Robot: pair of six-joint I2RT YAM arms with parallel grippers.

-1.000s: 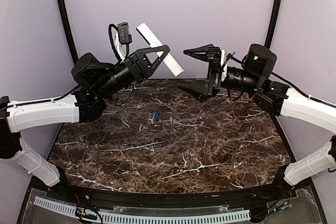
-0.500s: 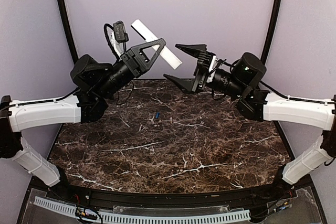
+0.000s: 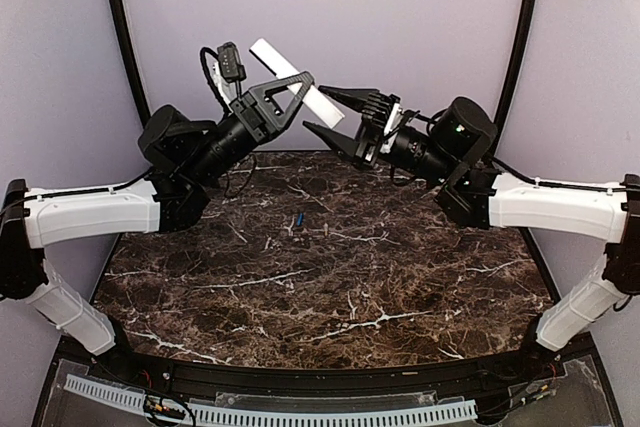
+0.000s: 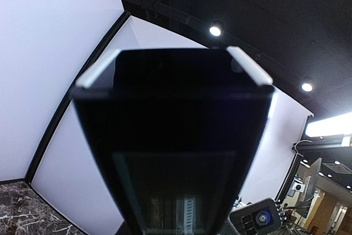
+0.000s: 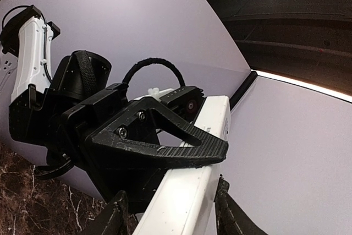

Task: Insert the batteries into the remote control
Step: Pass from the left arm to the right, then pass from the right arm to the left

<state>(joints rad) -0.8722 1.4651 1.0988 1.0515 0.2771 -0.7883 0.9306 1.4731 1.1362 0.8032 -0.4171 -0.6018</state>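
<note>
My left gripper [image 3: 293,88] holds the white remote control [image 3: 270,57] up in the air above the table's far edge, tilted and shut on its middle. My right gripper [image 3: 315,109] faces it from the right, its jaws straddling the remote's lower end. In the right wrist view the remote [image 5: 190,191] runs between my right gripper's [image 5: 170,199] fingertips; the right tip sits at its edge and a gap shows on the left. One ribbed black finger [image 5: 181,149] of the left gripper crosses the remote. A backlit remote [image 4: 173,136] fills the left wrist view. One blue battery [image 3: 298,220] lies on the table.
The dark marble table [image 3: 330,287] stretches below both raised arms. Lilac walls [image 3: 400,17] and black corner posts [image 3: 117,17] close in the back. A perforated white strip [image 3: 270,413] runs along the near edge.
My right arm has swung left to the remote and its jaws have narrowed around the remote's lower end. The left gripper still holds the remote, shifted slightly.
</note>
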